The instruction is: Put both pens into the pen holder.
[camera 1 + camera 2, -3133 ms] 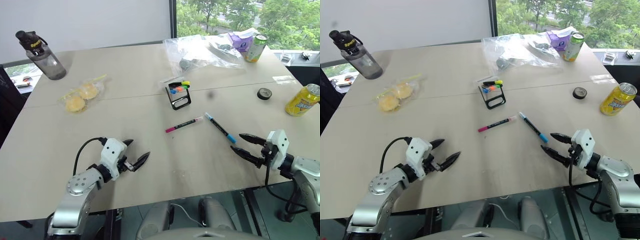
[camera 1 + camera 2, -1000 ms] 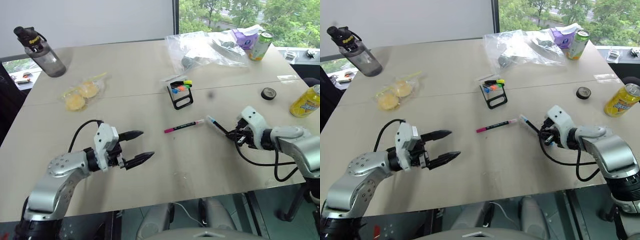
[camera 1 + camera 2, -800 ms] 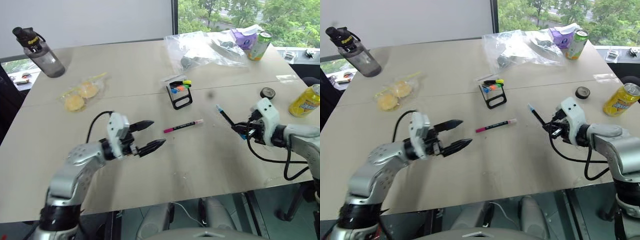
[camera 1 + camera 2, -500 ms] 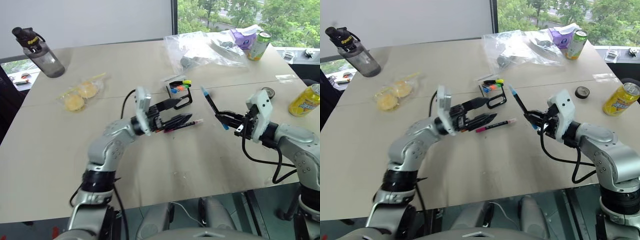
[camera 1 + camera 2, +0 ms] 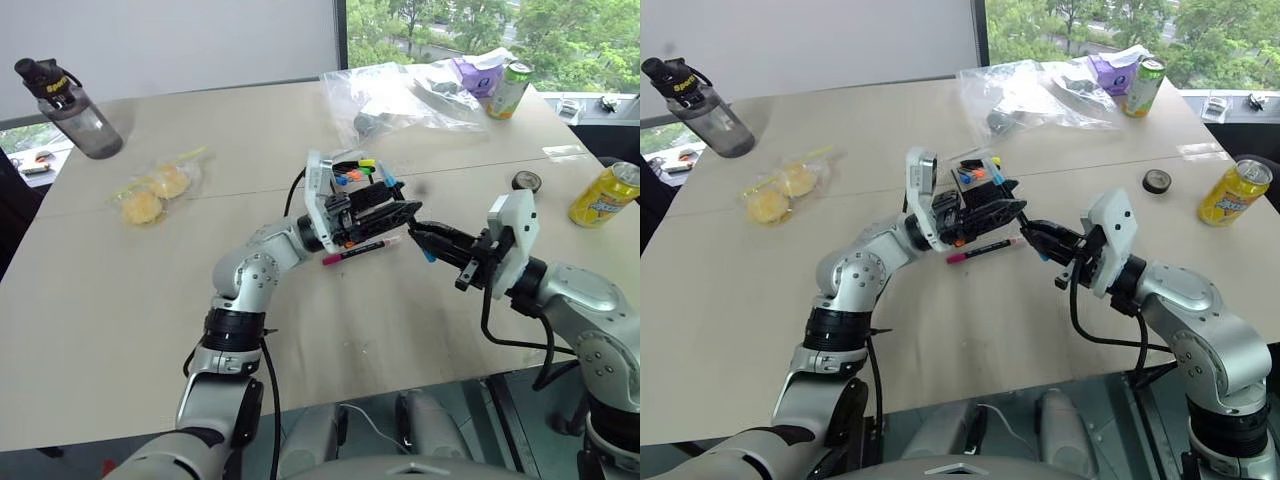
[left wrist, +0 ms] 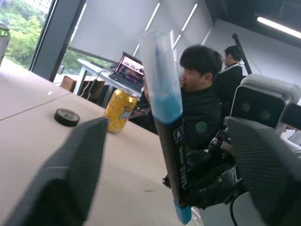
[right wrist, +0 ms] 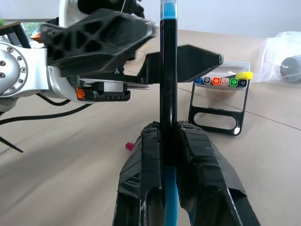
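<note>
1. The desk [image 5: 120, 290] carries the holder [image 7: 221, 106] and the white pen [image 5: 352, 250] — that pen lies flat, just in front of the holder.
2. The right gripper [image 7: 171, 150] is clamped on the dark pen [image 7: 167, 70], held off the desk.
3. The left gripper [image 5: 385, 212] has its jaws apart around the dark pen's upper part; whether the pads touch it I cannot tell.
4. This looks like a hand-over. To do it well, close the left jaws squarely on the barrel before the right lets go — then carry the pen tip-down to the holder.
</note>
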Controlling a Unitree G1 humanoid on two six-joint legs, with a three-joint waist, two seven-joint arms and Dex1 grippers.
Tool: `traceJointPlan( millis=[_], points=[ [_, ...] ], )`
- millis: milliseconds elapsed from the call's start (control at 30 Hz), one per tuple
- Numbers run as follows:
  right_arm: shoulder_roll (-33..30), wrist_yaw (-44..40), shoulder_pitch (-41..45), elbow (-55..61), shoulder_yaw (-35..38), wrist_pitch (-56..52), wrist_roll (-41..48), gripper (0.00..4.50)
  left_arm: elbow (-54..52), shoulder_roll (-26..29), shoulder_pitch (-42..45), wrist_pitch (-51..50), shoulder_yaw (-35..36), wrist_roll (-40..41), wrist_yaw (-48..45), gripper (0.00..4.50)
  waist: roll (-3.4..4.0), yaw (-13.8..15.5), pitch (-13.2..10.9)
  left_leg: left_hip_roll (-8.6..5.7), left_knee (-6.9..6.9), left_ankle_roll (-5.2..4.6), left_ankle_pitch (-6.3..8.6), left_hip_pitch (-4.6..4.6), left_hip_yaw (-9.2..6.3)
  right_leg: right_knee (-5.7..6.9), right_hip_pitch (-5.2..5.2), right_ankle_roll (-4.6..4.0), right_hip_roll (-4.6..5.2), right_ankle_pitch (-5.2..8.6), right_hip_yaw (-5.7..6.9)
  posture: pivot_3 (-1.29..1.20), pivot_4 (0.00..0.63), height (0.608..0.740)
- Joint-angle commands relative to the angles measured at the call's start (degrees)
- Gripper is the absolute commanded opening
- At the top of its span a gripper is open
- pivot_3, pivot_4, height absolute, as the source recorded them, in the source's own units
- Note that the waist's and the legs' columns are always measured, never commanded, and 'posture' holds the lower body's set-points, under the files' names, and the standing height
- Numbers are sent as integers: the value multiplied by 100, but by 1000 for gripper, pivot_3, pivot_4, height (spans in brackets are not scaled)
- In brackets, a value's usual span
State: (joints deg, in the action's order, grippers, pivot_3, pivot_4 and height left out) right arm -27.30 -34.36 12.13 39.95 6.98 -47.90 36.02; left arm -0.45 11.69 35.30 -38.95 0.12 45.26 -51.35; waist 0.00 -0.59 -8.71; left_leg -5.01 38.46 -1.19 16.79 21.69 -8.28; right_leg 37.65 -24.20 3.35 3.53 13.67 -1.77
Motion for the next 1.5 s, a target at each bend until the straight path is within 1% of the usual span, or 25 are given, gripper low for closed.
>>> traceJointPlan(
  millis=[33,167,200,333,467,567,600,700,767,900,1033,1200,1267,1367,1500],
  points=[
    [-183,-3,-40,272,7,-78,296,0,-182,56,98,-109,116,197,-82,2210,0,-2,0,0,1,1,-1,-1,0,2,0,0,-1,0,0,0,150,740],
    [-372,-5,-52,250,33,-113,453,1834,-249,81,84,-88,96,137,-49,162,0,-1,0,0,3,1,-1,-1,1,5,0,0,-1,0,-2,0,150,740],
    [-430,34,-57,235,72,-218,541,2318,-262,82,93,-47,93,88,-18,0,0,0,0,-1,4,1,-1,0,1,5,0,0,-1,0,-1,0,150,740],
    [-717,209,-227,170,387,-491,684,3935,-308,160,165,238,-41,-292,57,0,-1,7,0,-1,5,1,-1,0,0,4,0,0,0,0,-1,0,150,740],
    [-1163,-27,-733,112,906,-174,592,3935,-300,265,303,1222,-367,-1206,28,0,-3,85,0,-3,5,1,-1,2,1,1,0,0,3,0,-1,0,150,740],
    [-1309,-253,-1031,108,1349,142,659,3935,-51,342,440,2429,-702,-2282,197,0,-4,124,-1,-3,5,1,-1,2,5,3,0,0,3,0,-3,0,150,740],
    [-1287,-315,-1102,93,1489,281,703,3935,93,371,482,2878,-845,-2726,350,0,-4,139,-1,-3,5,1,-1,2,5,2,1,0,2,0,-3,0,150,740],
    [-1095,-352,-1282,-16,1736,795,628,3935,548,282,550,4032,-1051,-3689,948,0,-8,144,1,-3,5,1,-1,0,10,2,2,1,2,0,-8,0,150,740],
    [-941,-429,-1405,-60,1807,1204,536,3935,955,391,585,4942,-1338,-4459,1227,0,-9,144,1,-3,4,0,-1,-1,10,2,2,1,1,0,-11,0,150,740],
    [-597,-471,-1547,0,1912,1747,701,3935,1517,489,692,6121,-1751,-5502,1720,0,-11,144,-1,-3,3,0,-1,-2,14,4,0,1,0,-1,-16,0,150,740],
    [-579,-529,-1652,-22,1965,1950,855,3935,1914,459,784,6789,-1978,-6079,2110,0,-12,143,-1,-5,5,-1,-1,-1,14,4,0,2,1,-1,-15,0,150,740],
    [-672,-551,-1733,-85,2005,2021,914,3935,2296,480,1136,7376,-2155,-6992,2929,0,-13,142,-2,-4,5,-1,-1,-2,12,9,0,3,1,-1,-12,0,150,740],
    [-693,-540,-1750,-93,2007,2045,938,3935,2317,440,1138,7446,-2175,-7131,3099,0,-12,137,-2,-4,5,-1,-1,-2,14,10,0,3,1,-1,-13,0,150,740],
    [-719,-530,-1773,-117,2013,2093,938,3935,2074,416,1068,7587,-2172,-7278,3318,0,-12,138,-1,-4,5,-2,-1,-3,15,10,0,3,0,-1,-15,0,150,740],
    [-750,-548,-1772,-148,1989,2130,946,3935,1797,380,926,7594,-2132,-7274,3418,0,-12,140,-1,-4,5,-1,-1,-2,14,11,0,3,0,-1,-14,0,150,740]
  ],
)
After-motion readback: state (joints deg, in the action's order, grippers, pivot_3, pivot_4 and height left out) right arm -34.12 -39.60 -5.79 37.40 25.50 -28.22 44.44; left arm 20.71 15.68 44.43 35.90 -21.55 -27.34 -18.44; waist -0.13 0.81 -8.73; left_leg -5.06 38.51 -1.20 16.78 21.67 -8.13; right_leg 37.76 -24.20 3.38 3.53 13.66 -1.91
